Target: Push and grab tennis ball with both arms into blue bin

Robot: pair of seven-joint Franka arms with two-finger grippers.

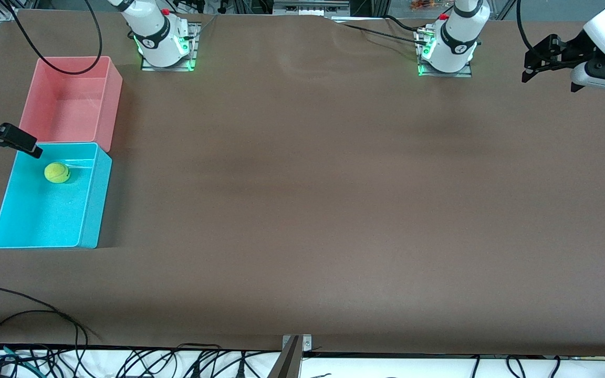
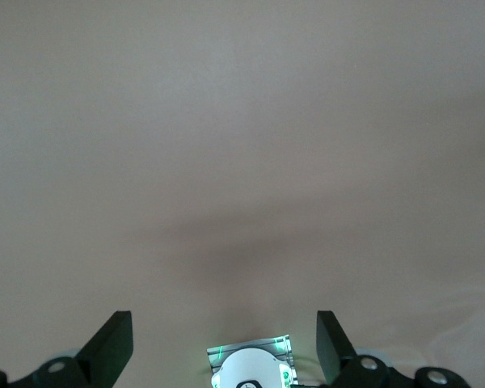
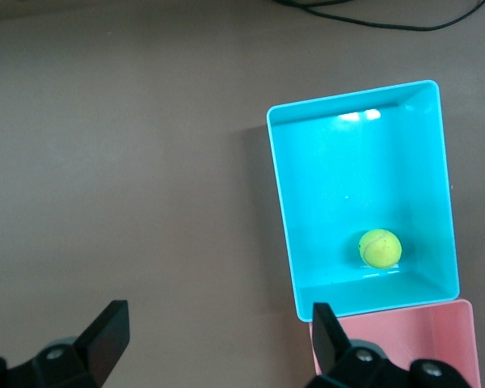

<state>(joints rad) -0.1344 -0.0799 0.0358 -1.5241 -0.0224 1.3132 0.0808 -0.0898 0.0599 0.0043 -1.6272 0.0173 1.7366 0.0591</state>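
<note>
The tennis ball (image 1: pixel 57 172) lies on the floor of the blue bin (image 1: pixel 92 202), close to the wall that adjoins the pink bin. It also shows in the right wrist view (image 3: pixel 380 247), inside the blue bin (image 3: pixel 281 202). My right gripper (image 1: pixel 30 149) is open and empty, up in the air beside the spot where the two bins meet, at the right arm's end of the table; its fingers (image 3: pixel 110 322) stand wide apart. My left gripper (image 1: pixel 550 82) is open and empty, raised over the table at the left arm's end. The left wrist view shows its gripper (image 2: pixel 224 325) over bare table.
The pink bin (image 1: pixel 108 100) stands empty against the blue bin, farther from the front camera. It also shows in the right wrist view (image 3: pixel 404 339). The arm bases (image 1: pixel 165 50) (image 1: pixel 447 52) stand along the table's edge. Black cables (image 1: pixel 45 315) lie at the table's near edge.
</note>
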